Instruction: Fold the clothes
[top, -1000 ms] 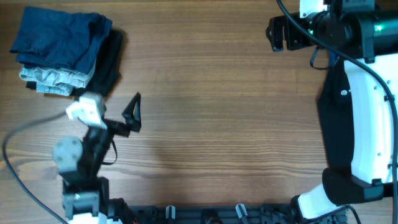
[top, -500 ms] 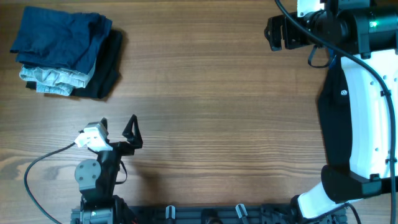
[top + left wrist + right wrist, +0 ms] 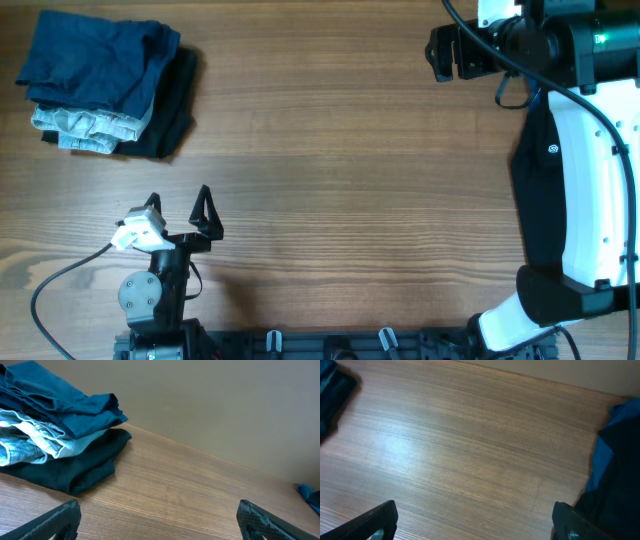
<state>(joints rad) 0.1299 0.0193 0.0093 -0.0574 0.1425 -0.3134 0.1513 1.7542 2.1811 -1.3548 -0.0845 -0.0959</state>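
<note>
The dark navy-blue garment (image 3: 95,65) lies folded on top of a stack at the table's far left corner. It also shows in the left wrist view (image 3: 55,395). My left gripper (image 3: 178,205) is open and empty, well above the table near the front edge, well short of the stack. Its fingers frame bare wood in the left wrist view (image 3: 160,520). My right gripper (image 3: 442,52) is at the far right, open and empty over bare wood in the right wrist view (image 3: 477,522).
Under the navy garment lie a pale blue denim piece (image 3: 85,128) and a black garment (image 3: 170,110). A blue and dark cloth (image 3: 620,455) shows at the right edge of the right wrist view. The right arm's white body (image 3: 575,200) spans the table's right side.
My left arm has drawn back from beside the stack toward the front edge, gripper still open. The stack and the right arm have not moved.
</note>
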